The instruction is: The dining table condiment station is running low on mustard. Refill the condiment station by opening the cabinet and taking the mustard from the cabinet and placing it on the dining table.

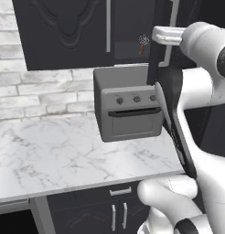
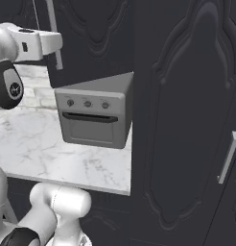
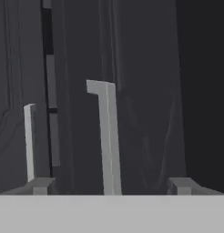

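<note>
Cabinet-opening step in hand. Gripper (image 3: 112,184) released, jaws wide, straddling the cabinet (image 3: 145,91) door's handle (image 3: 107,136) without contact. Mustard's whereabouts cannot be told. Next move likely needs leaving the handle, then moving to the ajar door's opening.

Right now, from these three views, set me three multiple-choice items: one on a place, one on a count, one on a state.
1. Where does the grey toaster oven stand?
A) on the marble counter
B) on the floor
C) inside a cabinet

2. How many knobs are on its front?
A) one
B) three
C) five

3. How is the gripper?
A) open, the silver handle between its tips
B) shut on the handle
C) shut on a bottle

Answers: 1 A, it rests on the veined top; 2 B, three sit in a row above its door; 3 A, the tips stand wide apart, clear of the handle.
</note>
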Motion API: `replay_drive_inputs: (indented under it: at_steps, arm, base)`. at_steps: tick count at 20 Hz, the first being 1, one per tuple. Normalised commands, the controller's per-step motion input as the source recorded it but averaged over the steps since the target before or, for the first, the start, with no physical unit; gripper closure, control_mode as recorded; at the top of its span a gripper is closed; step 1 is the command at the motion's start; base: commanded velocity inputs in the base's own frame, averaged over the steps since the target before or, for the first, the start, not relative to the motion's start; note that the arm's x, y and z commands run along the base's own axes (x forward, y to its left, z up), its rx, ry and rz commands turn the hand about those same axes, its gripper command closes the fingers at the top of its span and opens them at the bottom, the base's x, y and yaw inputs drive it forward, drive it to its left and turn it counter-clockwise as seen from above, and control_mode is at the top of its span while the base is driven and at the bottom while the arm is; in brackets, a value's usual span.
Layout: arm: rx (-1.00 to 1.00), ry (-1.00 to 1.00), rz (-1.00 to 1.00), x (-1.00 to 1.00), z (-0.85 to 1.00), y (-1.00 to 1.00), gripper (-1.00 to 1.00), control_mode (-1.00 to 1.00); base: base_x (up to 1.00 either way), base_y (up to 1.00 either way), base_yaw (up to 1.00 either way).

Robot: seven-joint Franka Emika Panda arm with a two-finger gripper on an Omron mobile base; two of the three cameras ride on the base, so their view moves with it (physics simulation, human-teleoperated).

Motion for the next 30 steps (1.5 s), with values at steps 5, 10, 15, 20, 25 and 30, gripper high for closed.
replay_drive_inputs:
  at_steps: [5, 10, 15, 20, 25, 30]
  arm:
    - [-0.22, 0.08, -0.02, -0.57, 0.09, 0.74, -1.00, -1.00]
    - [-0.35, 0.14, -0.01, 0.08, -0.36, 0.91, -1.00, -1.00]
    - [-0.36, 0.14, 0.00, 0.58, -0.72, 0.42, -1.00, -1.00]
    - [-0.27, 0.16, 0.00, 0.72, -0.44, 0.15, -1.00, -1.00]
    - [-0.19, 0.13, -0.01, 0.69, -0.04, -0.01, -1.00, -1.00]
    - [-0.09, 0.14, -0.04, 0.17, 0.00, -0.32, -1.00, -1.00]
  base:
    - [0.00, 0.00, 0.00]
    - [0.00, 0.00, 0.00]
    - [0.00, 0.00, 0.00]
    - [0.00, 0.00, 0.00]
    - [0.00, 0.00, 0.00]
    - [0.00, 0.00, 0.00]
